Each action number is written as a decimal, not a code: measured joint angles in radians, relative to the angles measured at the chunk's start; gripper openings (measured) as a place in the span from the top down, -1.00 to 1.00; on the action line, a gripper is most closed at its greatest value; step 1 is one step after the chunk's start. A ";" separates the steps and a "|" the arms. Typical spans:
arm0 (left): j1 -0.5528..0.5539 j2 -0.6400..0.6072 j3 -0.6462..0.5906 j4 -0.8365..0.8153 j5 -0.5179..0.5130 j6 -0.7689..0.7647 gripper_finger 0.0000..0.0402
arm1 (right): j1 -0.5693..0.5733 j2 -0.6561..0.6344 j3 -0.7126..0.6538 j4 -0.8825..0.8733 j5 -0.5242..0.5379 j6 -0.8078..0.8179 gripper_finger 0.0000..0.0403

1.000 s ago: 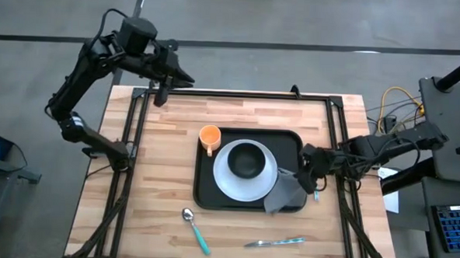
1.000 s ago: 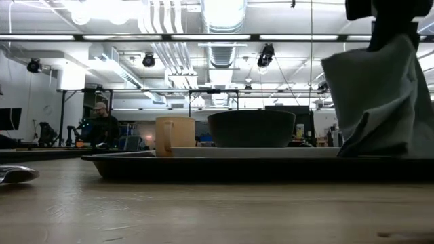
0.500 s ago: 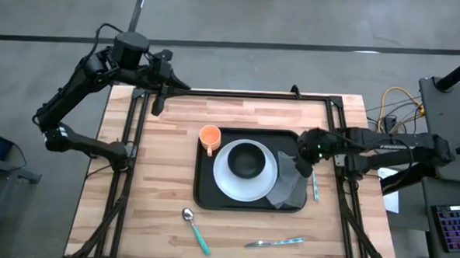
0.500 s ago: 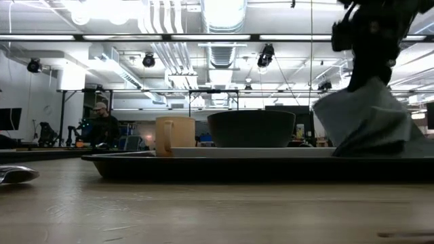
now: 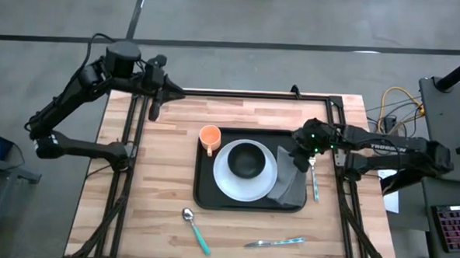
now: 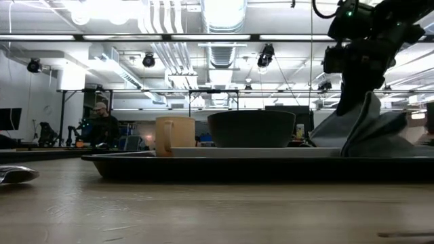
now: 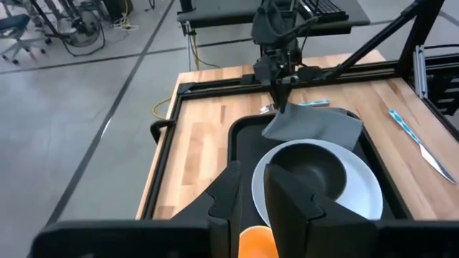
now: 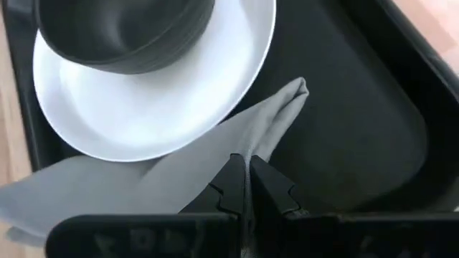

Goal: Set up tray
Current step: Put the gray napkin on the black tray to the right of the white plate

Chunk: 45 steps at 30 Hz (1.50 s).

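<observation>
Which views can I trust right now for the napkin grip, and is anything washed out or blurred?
High view: even light, sharp; right gripper on the grey napkin over the tray. Low view: ceiling lights glare, near tabletop soft. Right wrist view: close and soft, but fingers plainly pinch the napkin. Left wrist view: clear, left gripper idle.

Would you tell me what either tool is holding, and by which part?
The right tool pinches the gray napkin by its upper edge; the left tool holds nothing.
</observation>
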<state>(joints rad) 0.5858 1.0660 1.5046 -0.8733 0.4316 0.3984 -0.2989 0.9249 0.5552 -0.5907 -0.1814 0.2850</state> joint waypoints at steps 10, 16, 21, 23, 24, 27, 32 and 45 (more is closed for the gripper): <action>0.000 -0.002 -0.024 0.003 0.000 -0.019 0.79 | -0.111 -0.001 0.000 0.007 -0.024 -0.069 0.96; 0.000 0.006 -0.023 0.003 0.000 -0.023 0.79 | -0.138 0.027 -0.002 0.014 -0.053 -0.052 0.96; 0.000 0.006 -0.024 0.003 0.000 -0.030 0.79 | -0.138 0.094 -0.002 0.026 -0.081 -0.052 0.96; 0.000 0.006 -0.025 0.003 0.000 -0.053 0.79 | -0.138 0.112 -0.002 0.027 -0.081 -0.054 0.96; 0.000 0.006 -0.025 0.003 0.000 -0.063 0.79 | -0.139 0.116 -0.002 0.030 -0.081 -0.057 0.96; 0.000 0.006 -0.025 0.002 0.000 -0.069 0.79 | -0.138 0.111 -0.002 0.032 -0.081 -0.059 0.91; -0.002 0.006 -0.026 0.002 0.000 -0.069 0.79 | -0.142 0.071 -0.002 0.020 0.000 -0.054 0.71; -0.002 0.006 -0.028 0.003 0.000 -0.069 0.79 | -0.127 0.029 0.040 0.026 -0.036 0.107 0.25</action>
<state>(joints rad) 0.5838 1.0721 1.4765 -0.8707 0.4316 0.3298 -0.4257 0.9543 0.5952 -0.5643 -0.2177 0.3917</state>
